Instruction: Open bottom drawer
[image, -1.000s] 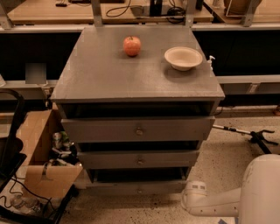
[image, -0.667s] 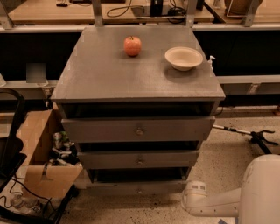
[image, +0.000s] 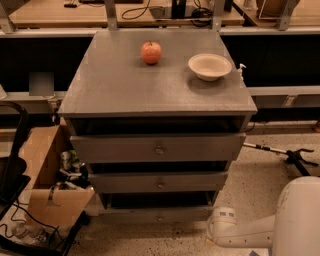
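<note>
A grey wooden cabinet (image: 150, 95) is seen from above and in front, standing on a speckled floor (image: 250, 180). Three drawers are stacked in its front, each fitted with one small central knob. The bottom drawer (image: 157, 216) is found lowest, just above the floor, with the shortest front of the three. A dark gap is seen above its front, and its knob (image: 160, 218) is untouched. The middle drawer (image: 159, 182) and the top drawer (image: 157, 148) are set above it, a dark band showing over each.

On the tabletop (image: 115, 85) an apple (image: 151, 52) is placed near the back, and a pale bowl (image: 210, 66) is set upright to the right of it, the two well apart.

The white robot arm (image: 260, 232) is seen at the lower right, stretched leftward low over the floor. The tool (image: 221, 222) is carried at its end, just beside the right end of the bottom drawer's front and apart from the knob. Whether the tool is released or clenched cannot be told; nothing is seen grasped by it.

To the left of the cabinet an open cardboard box (image: 50, 200) is set, with cans seen inside it. A black-tipped rod (image: 285, 152) is laid on the floor at the right.
</note>
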